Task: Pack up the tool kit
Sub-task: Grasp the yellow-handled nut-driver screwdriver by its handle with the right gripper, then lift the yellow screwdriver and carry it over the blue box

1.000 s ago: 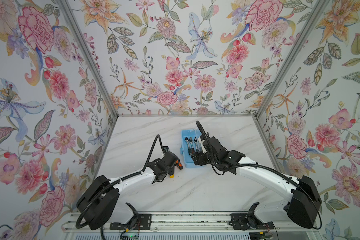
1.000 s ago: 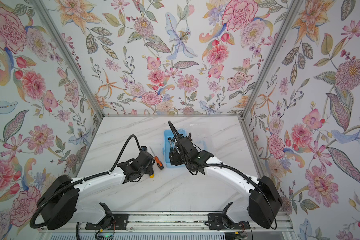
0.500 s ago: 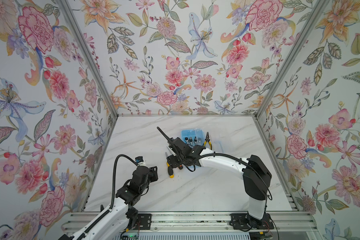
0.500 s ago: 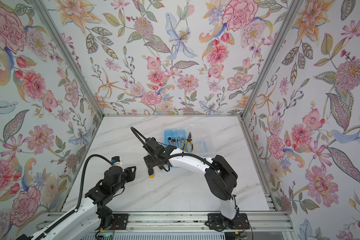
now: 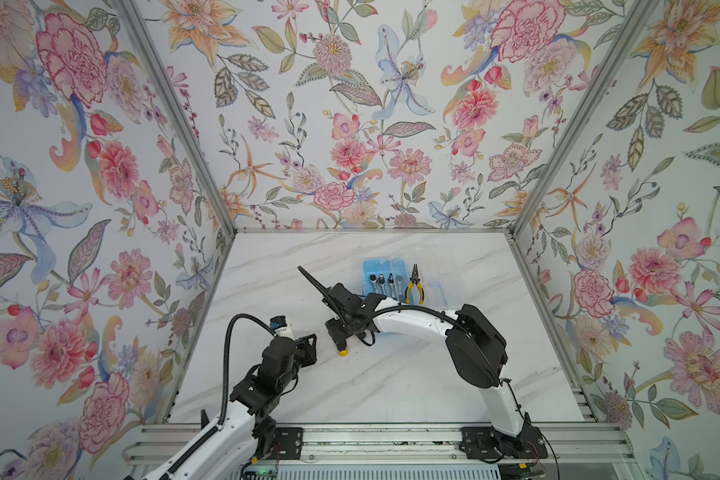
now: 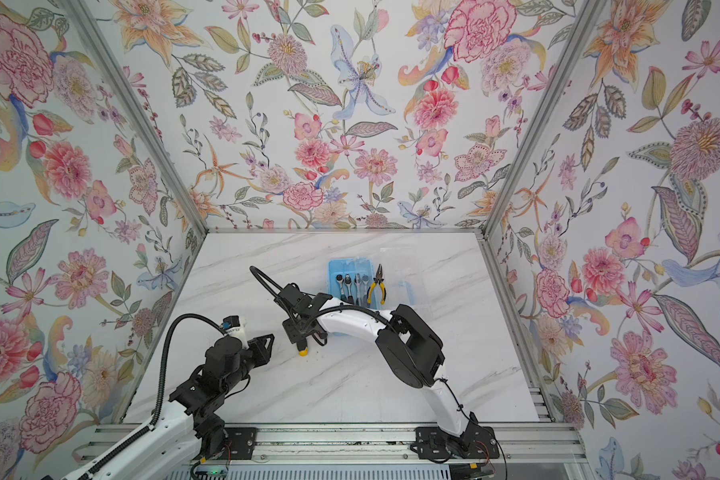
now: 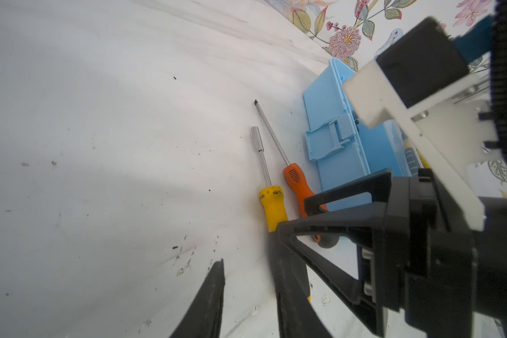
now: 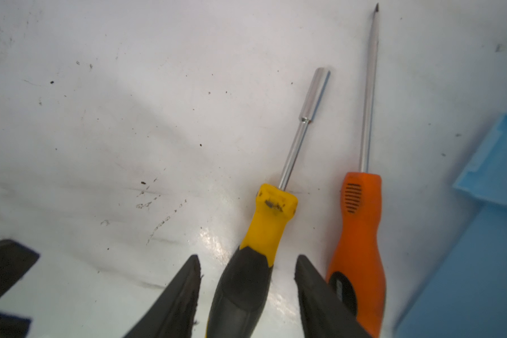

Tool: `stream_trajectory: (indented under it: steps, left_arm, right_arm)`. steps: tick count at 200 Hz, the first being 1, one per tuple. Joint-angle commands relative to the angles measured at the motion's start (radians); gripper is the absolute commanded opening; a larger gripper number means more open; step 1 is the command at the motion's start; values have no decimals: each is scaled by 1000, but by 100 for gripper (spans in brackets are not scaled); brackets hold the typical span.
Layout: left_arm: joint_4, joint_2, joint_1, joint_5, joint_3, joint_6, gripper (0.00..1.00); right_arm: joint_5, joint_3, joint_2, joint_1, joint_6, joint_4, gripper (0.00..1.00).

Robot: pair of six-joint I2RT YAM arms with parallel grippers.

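Note:
A yellow-and-black-handled nut driver [image 8: 271, 222] lies on the marble table beside an orange-handled screwdriver [image 8: 360, 234], left of the open blue tool case [image 5: 366, 270]. My right gripper [image 8: 248, 259] is open and straddles the driver's black grip, with a gap on each side. In both top views only the driver's yellow end [image 5: 343, 352] shows below the right gripper [image 5: 339, 338]. Wrenches [image 5: 385, 280] and yellow-handled pliers [image 5: 414, 282] lie in the case. My left gripper [image 5: 310, 340] hangs open and empty to the left of the tools.
The case's blue latch side [image 7: 334, 140] faces the two drivers [image 7: 272, 207]. The right arm [image 5: 412, 322] crosses over the case's front part. Flowered walls close the table on three sides. Bare marble [image 5: 391, 382] spreads in front of the arms.
The left arm has drawn back from the screwdrivers toward the front left. The right gripper has swung from the case to the yellow driver, and its jaws have narrowed round the handle.

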Motion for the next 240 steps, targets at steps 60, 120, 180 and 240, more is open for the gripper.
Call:
stream_trajectory:
  steps: [60,120,180,240]
  left_arm:
    - [12,-13,10,8,-31,-6,32]
    - [8,-4,10,2,-19,4,31]
    - [-4,-1,12,1,4,14,29]
    - [-36,-1,12,-14,62,44,29]
  right_arm:
    - [40,120,127,3,-1,-79,48]
    - [61,145,171,-2,3,-98,32]
    - [54,143,135,2,9,-99,0]
    - [108,129,-91,-1,-29,-88,0]
